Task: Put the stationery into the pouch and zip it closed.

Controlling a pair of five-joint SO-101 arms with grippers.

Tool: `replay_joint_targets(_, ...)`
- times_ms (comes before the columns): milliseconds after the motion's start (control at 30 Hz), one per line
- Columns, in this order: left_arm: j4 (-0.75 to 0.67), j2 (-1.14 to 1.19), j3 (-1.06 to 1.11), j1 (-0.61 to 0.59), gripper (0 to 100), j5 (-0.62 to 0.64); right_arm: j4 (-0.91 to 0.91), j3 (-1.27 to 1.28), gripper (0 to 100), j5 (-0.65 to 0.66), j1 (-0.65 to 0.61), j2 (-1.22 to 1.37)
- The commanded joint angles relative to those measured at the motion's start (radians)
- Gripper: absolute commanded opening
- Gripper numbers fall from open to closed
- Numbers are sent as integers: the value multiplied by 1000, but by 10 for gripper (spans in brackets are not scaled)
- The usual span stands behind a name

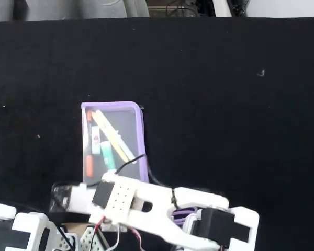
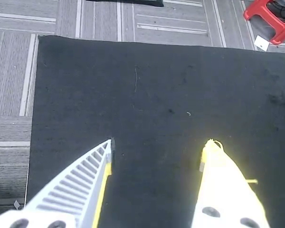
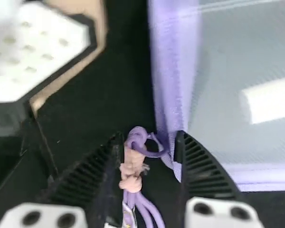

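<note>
The purple pouch (image 1: 142,141) with a clear window lies flat left of the table's centre. Through the window I see a yellow pen (image 1: 112,136) and a green item (image 1: 109,157). The right arm (image 1: 146,204) stretches across the pouch's near end and hides that end. In the right wrist view my right gripper (image 3: 148,142) is open at the pouch's purple edge (image 3: 173,71). The knotted purple zipper pull cord (image 3: 133,161) lies between its fingers, against one of them. My left gripper (image 2: 159,147) hangs open over bare black table with nothing in it.
The left arm's white base (image 1: 15,222) sits at the near left corner, and a white part of it (image 3: 33,47) is close to the right gripper. The black table (image 1: 225,104) stretches far and right. A carpeted floor (image 2: 9,71) and red stool (image 2: 270,16) lie beyond the table's edge.
</note>
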Motion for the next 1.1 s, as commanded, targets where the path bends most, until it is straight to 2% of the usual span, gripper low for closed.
replay_joint_targets(0, -17, -18, -8, 2, 299, -8, -72, 7, 191, 52, 155, -36)
replay_joint_targets(233, -15, -20, -8, 2, 299, -8, -164, -51, 191, 209, 390, 116)
replay_joint_targets(400, -14, -20, -8, 4, 298, -8, -152, -231, 188, 222, 502, 295)
replay_joint_targets(500, -14, -20, -8, 4, 298, -8, -86, -364, 188, 222, 554, 374)
replay_joint_targets(800, -20, -17, 16, 5, 298, -8, 288, -639, 188, 218, 606, 344)
replay_joint_targets(1067, -21, -14, 70, 7, 299, -8, 382, -564, 188, 218, 601, 205)
